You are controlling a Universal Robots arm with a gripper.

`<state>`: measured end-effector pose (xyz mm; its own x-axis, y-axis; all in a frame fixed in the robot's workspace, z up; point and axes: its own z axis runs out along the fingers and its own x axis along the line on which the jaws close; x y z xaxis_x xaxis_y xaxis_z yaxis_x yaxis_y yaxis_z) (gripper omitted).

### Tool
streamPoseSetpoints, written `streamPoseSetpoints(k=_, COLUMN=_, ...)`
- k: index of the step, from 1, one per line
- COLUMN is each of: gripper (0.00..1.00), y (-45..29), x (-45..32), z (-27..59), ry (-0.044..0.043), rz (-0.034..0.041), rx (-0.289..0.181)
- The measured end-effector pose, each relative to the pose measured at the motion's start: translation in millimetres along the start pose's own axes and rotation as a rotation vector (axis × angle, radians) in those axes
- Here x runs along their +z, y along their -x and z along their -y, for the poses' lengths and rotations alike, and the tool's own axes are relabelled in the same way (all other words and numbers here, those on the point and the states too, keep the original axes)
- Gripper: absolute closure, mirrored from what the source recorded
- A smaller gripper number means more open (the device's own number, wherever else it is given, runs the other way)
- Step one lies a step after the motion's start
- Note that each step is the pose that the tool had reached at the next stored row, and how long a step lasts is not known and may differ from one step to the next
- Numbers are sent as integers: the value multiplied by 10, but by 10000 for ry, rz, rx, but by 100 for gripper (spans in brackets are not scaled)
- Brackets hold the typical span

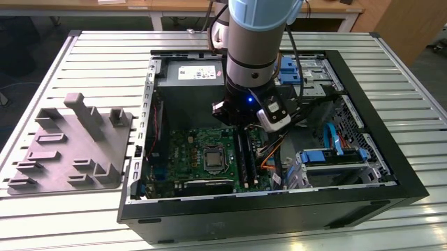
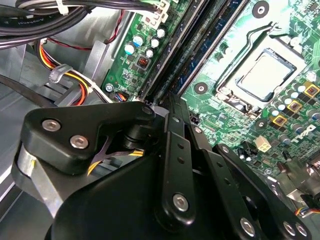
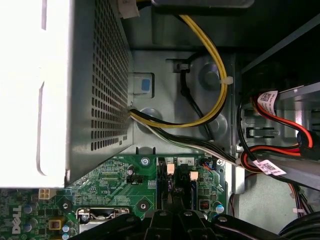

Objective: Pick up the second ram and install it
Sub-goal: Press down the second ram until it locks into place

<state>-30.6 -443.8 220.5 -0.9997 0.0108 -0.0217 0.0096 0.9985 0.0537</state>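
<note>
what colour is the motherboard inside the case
Green. The motherboard shows best in the second wrist view, just beyond the gripper.

A: Where does the computer case [image 1: 363,196] sit?
B: On the tabletop [image 1: 104,52], lying open, towards its right edge in the exterior view. A moulded fixture tray [image 1: 66,144] lies beside it, near the left edge.
A: And inside?
B: The motherboard [image 1: 188,154] lies on the case floor, the power supply [image 1: 188,76] behind it. The arm [image 1: 255,47] reaches down over the memory slots [image 1: 242,154], right of the processor socket [image 1: 211,157].
</note>
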Motion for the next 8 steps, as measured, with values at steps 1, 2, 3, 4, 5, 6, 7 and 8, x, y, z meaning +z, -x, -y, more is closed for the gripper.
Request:
streamPoseSetpoints(k=1, gripper=90, y=0, x=6, z=0, ry=1, rz=5, rx=-1)
streamPoseSetpoints(k=2, gripper=90, y=0, x=7, z=1, ry=-1, rz=6, rx=0)
streamPoseSetpoints(k=3, gripper=90, y=0, x=7, z=1, ry=-2, rz=6, rx=-1)
streamPoseSetpoints(k=4, gripper=90, y=0, x=7, z=1, ry=-3, rz=7, rx=-1)
streamPoseSetpoints(k=5, gripper=90, y=0, x=8, z=1, ry=-2, rz=7, rx=-1)
streamPoseSetpoints(k=6, gripper=90, y=0, x=9, z=0, ry=0, rz=8, rx=-1)
streamPoseSetpoints(k=7, gripper=90, y=0, x=9, z=1, ry=0, rz=8, rx=-1)
streamPoseSetpoints(k=8, gripper=90, y=0, x=13, z=1, ry=1, rz=9, rx=-1)
